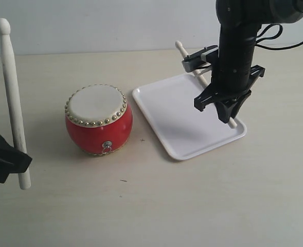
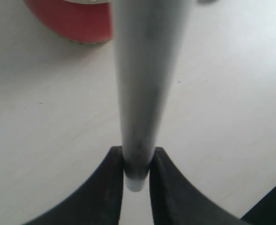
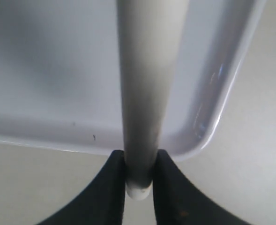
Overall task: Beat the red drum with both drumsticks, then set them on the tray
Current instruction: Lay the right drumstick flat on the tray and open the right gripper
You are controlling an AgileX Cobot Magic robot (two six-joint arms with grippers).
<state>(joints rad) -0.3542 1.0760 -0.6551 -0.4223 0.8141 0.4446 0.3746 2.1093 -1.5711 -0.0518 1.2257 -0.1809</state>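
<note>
1. Your right tool (image 1: 228, 116) is clamped on one of the drumsticks (image 1: 182, 50) close to its butt. In the right wrist view the two black fingers (image 3: 168, 187) pinch the shaft, and only a short stub shows behind them.
2. That stick slopes low across the tray (image 1: 172, 118), with its bead end running out ahead of the tool past the tray's far rim. The butt sits at the tool, over the near corner rim (image 3: 208, 117). I judge this grip lets the stick lie down flat on release. You cannot tell from these views whether it already touches the tray.
3. Your left tool (image 1: 18, 154) is likewise shut tight on the other drumstick (image 1: 11, 92), again near the butt. The left wrist view shows the shaft (image 2: 145, 70) wedged between the finger pads (image 2: 112, 183).
4. This stick stands almost upright above the left tool, bead at the top. Held so, it clears the table (image 1: 192, 206) and keeps out of the other arm's way, which I take to be the reason.
5. The red drum (image 1: 99, 121) sits on the table ahead of the left tool and off to one side, apart from it. Only its red edge (image 2: 72, 18) shows in the left wrist view. The tray lies beyond the drum from that tool, just beside the drum.
6. Neither stick is over the drumhead, so this looks like the putting-away step, with the right stick going first.
</note>
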